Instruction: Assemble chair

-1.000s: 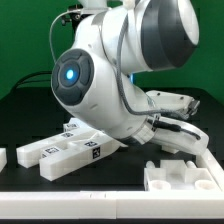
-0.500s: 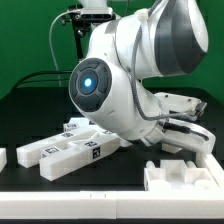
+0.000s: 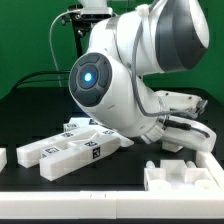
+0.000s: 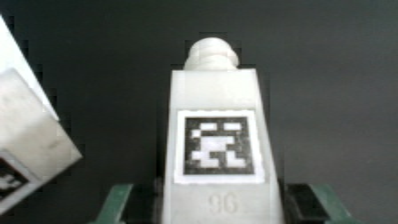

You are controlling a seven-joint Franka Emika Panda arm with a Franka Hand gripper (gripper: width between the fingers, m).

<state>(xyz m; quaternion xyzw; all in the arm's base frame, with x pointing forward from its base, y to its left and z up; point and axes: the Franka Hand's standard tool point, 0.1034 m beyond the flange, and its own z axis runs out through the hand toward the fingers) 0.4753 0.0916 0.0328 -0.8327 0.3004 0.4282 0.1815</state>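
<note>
In the wrist view a white chair bar [image 4: 217,100] with a round peg at its far end and a black-and-white tag on its top face lies straight between my gripper [image 4: 217,206]. The green fingers [image 4: 128,200] stand close against its two sides, so the gripper looks shut on it. Dark table shows under the bar. In the exterior view the arm [image 3: 110,80] hides the gripper's fingers and most of the bar.
Flat white tagged parts [image 3: 70,150] lie at the exterior view's left front, and a white edge [image 3: 3,157] at the far left. More white parts [image 3: 185,100] lie right of the arm. A white notched block [image 3: 185,178] stands front right. Another white part [image 4: 27,120] lies beside the bar.
The arm has swung toward the exterior view's right over the first half second, then hardly moved. The loose parts have stayed where they were.
</note>
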